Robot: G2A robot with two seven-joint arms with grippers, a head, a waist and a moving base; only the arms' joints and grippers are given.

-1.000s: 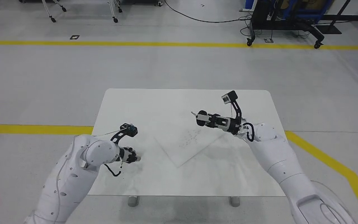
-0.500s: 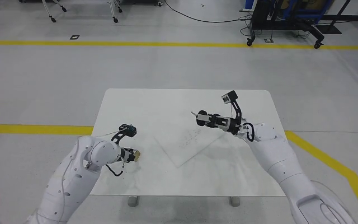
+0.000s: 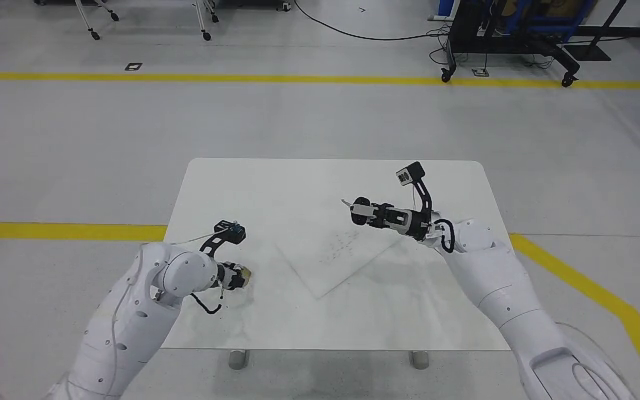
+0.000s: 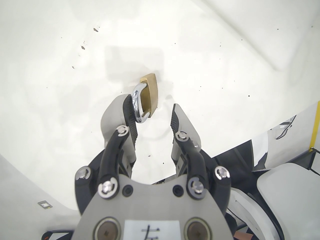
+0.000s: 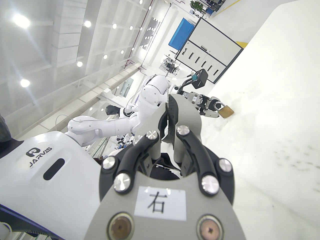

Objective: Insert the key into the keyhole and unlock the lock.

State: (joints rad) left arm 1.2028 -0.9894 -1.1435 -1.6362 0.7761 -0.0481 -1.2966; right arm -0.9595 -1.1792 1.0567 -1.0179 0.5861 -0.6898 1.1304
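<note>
Where it sits, lock (image 4: 150, 92) is brass w/ chrome shackle (image 4: 136, 102)

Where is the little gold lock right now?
The lock lies on the white table, on the robot's left side in the top view, at the open fingers of the left gripper, its silver loop against one.

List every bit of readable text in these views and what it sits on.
"右": white label behind the right hand.
"左", cut by the picture's edge: white sticker behind the left hand.
Padlock: no print readable.
Small grey tag: too small to read.
</note>
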